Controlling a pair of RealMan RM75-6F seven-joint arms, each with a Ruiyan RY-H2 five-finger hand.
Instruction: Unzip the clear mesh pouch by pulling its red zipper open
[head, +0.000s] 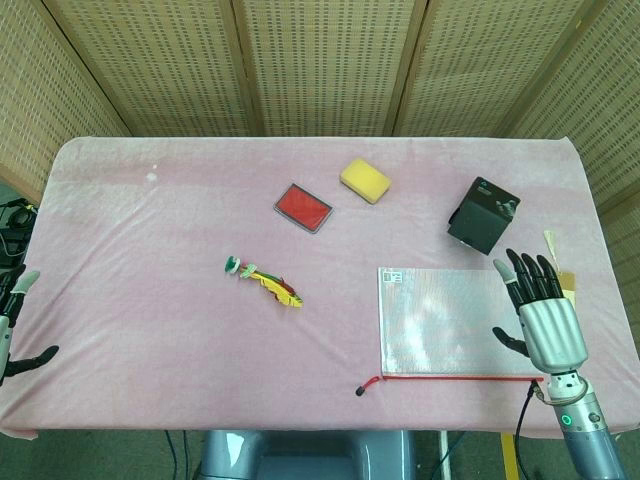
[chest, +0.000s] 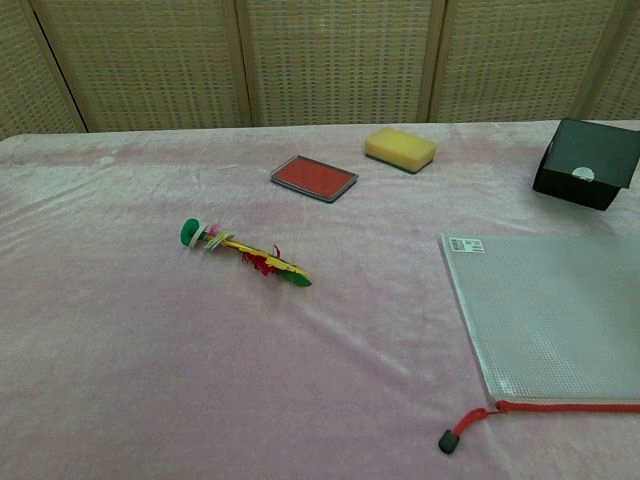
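Observation:
The clear mesh pouch (head: 445, 320) (chest: 555, 305) lies flat on the pink cloth at the right. Its red zipper (head: 455, 377) (chest: 570, 406) runs along the near edge and looks closed. A red cord with a black pull tab (head: 361, 390) (chest: 447, 440) sticks out from its left end. My right hand (head: 540, 310) hovers at the pouch's right edge, fingers apart, holding nothing; the chest view does not show it. My left hand (head: 15, 320) sits at the table's far left edge, partly cut off, fingers spread and empty.
A black box (head: 483, 214) (chest: 587, 162) stands just behind the pouch. A yellow sponge (head: 365, 180) (chest: 400, 148) and a red pad in a grey frame (head: 302, 207) (chest: 314, 178) lie further back. A colourful feathered toy (head: 265, 281) (chest: 245, 253) lies mid-table.

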